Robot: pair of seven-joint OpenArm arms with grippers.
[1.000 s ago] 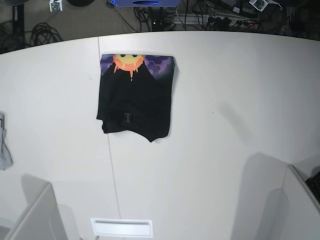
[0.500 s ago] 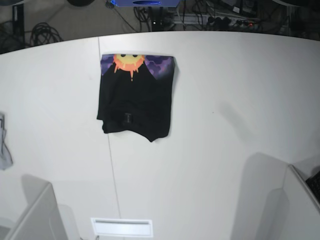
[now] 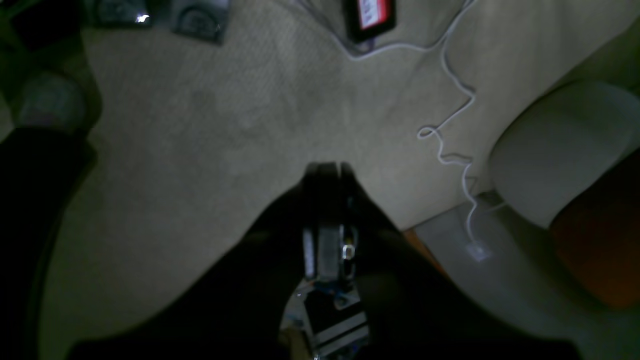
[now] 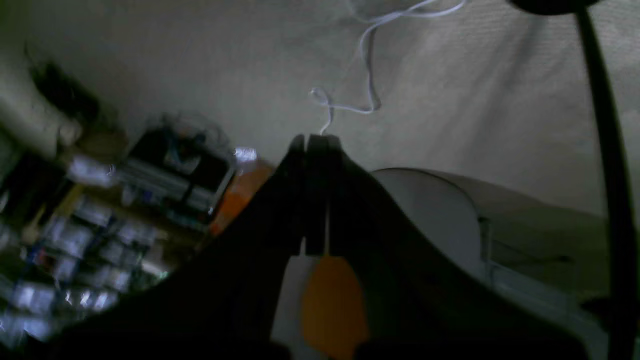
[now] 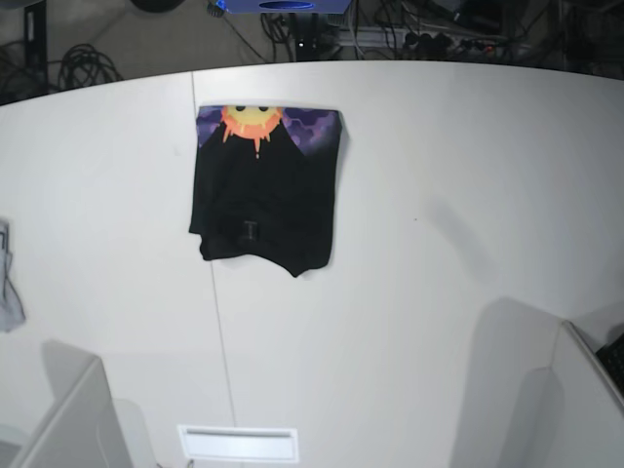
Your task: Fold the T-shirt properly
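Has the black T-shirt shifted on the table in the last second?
No. The T-shirt lies just as before: its left edge sits against the table seam, sun print toward the far edge.

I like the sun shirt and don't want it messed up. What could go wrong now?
The T-shirt looks folded into a rough rectangle, but its near edge is uneven and bunched, so the fold may not count as tidy. It lies across the seam of the table; dragging it might snag or rumple it. Both the left gripper and right gripper are shut and face the floor, so reaching back could mean a blind approach.
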